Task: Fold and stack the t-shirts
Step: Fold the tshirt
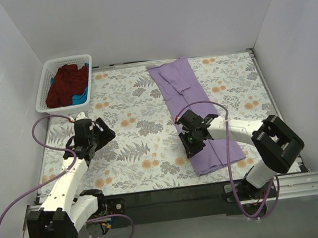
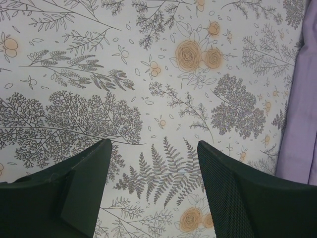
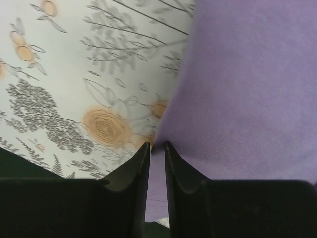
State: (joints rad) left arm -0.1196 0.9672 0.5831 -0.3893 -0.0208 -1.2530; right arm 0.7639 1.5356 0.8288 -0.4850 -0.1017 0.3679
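Observation:
A light lavender t-shirt (image 1: 179, 85) lies as a long folded strip from the far middle of the table toward the near right. My right gripper (image 1: 191, 145) sits at its left edge near the front. In the right wrist view the gripper (image 3: 157, 145) is shut on that edge of the lavender cloth (image 3: 247, 74), with purple fabric between its narrow jaws. My left gripper (image 1: 101, 138) hovers open over bare tablecloth at the left. In its wrist view the gripper (image 2: 153, 144) holds nothing, and the lavender shirt (image 2: 297, 124) shows at the right border. A maroon t-shirt (image 1: 66, 85) and a blue one (image 1: 82, 97) lie in the basket.
A white lattice basket (image 1: 48, 78) stands at the far left corner. The table is covered by a floral cloth (image 1: 135, 110). White walls close in the back and both sides. Purple cables loop from both arms near the front edge.

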